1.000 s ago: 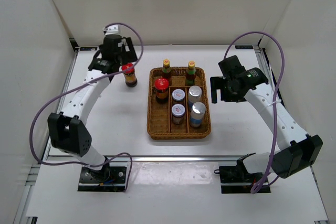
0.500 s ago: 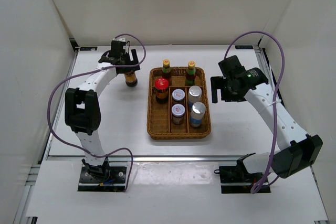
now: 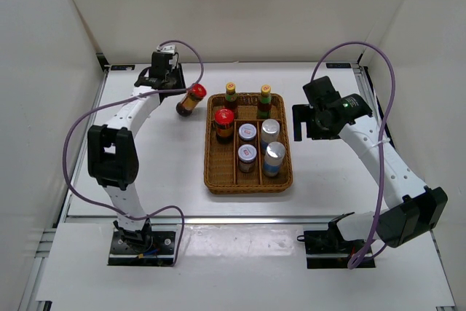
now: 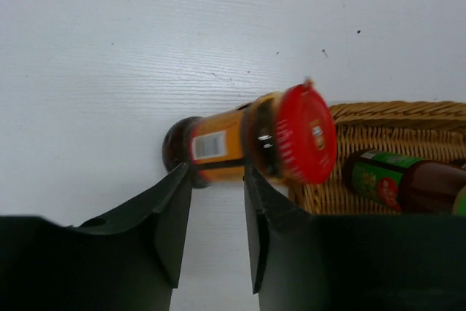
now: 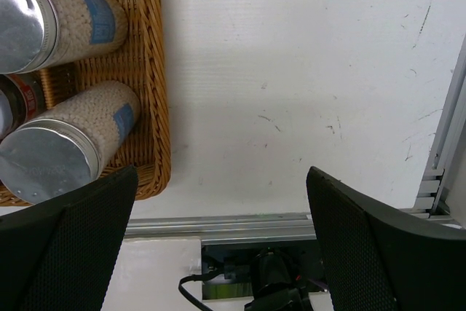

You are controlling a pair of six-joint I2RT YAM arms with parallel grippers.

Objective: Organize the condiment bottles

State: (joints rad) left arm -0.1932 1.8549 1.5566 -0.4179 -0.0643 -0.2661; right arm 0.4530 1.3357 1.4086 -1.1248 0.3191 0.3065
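Note:
A red-capped jar (image 3: 188, 100) with an orange label leans over outside the wicker tray (image 3: 211, 180); in the left wrist view the jar (image 4: 240, 142) has its cap against the tray's rim (image 4: 408, 111). My left gripper (image 3: 176, 88) (image 4: 216, 178) is partly open, its tips just short of the jar's body and not gripping it. Inside the tray stand a second red-capped jar (image 3: 223, 122), two yellow-capped bottles (image 3: 231, 95) (image 3: 265, 97), two brown jars (image 3: 247, 134) (image 3: 247, 155) and two blue-white jars (image 3: 270, 130) (image 3: 274, 156). My right gripper (image 3: 309, 126) (image 5: 222, 242) hangs wide open and empty to the tray's right.
The right wrist view shows the two blue-white jars (image 5: 62, 12) (image 5: 69, 147) in the tray's corner (image 5: 154, 92), and the table's metal edge rail (image 5: 291, 223). White walls enclose the table. Purple cables loop over both arms.
The left gripper, wide open by the upright red-capped jar a second ago, has moved down and partly closed. The jar now tilts with its cap toward the tray. The right arm is unmoved.

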